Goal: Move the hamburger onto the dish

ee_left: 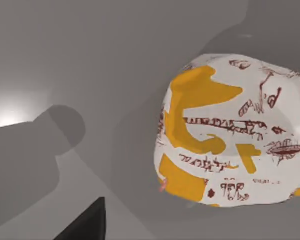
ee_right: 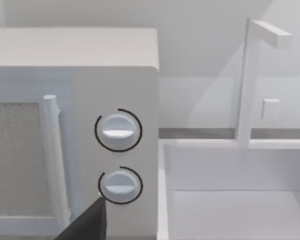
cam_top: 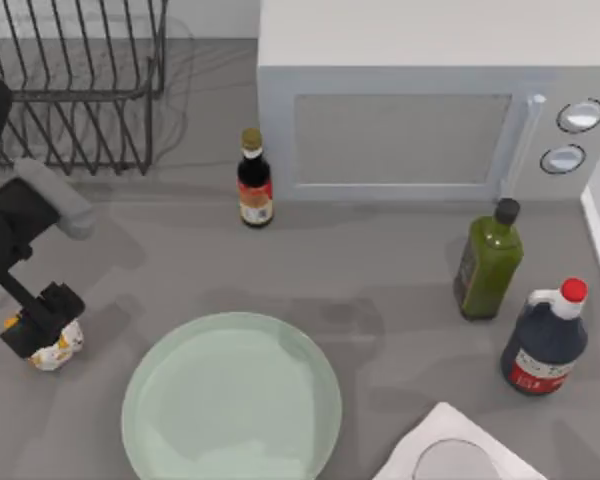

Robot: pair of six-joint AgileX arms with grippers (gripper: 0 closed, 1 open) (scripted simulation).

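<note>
Hamburger (cam_top: pixel 58 348), in its white wrapper with orange and yellow patches, resting on the table (cam_top: pixel 380 290) near the top view's left edge, just left of the dish (cam_top: pixel 231 400) and not touching it. The dish is bare, so the transfer is judged not yet done.

Left gripper (cam_top: pixel 40 322) directly over the hamburger and covering its upper part, as suits a grasp from above; whether the fingers are spread, closed or already clamping the wrapper cannot be told. In the left wrist view the hamburger (ee_left: pixel 235 132) fills one side at close range with grey table around it, which suggests the gripper is low and very near it. The step in hand is judged to be the approach or the grasp.

The dish lies at the front centre, close to the hamburger, so the carry should be short and sideways.

Farther off: a small sauce bottle (cam_top: pixel 254 180) in front of the microwave (cam_top: pixel 420 100), a green bottle (cam_top: pixel 489 260) and a dark jug (cam_top: pixel 546 340) at the right, a wire rack (cam_top: pixel 80 80) at the back left, and a white square object (cam_top: pixel 455 450) at the front right. None stands between hamburger and dish.

The right wrist view faces the microwave (ee_right: pixel 75 130) dials.
</note>
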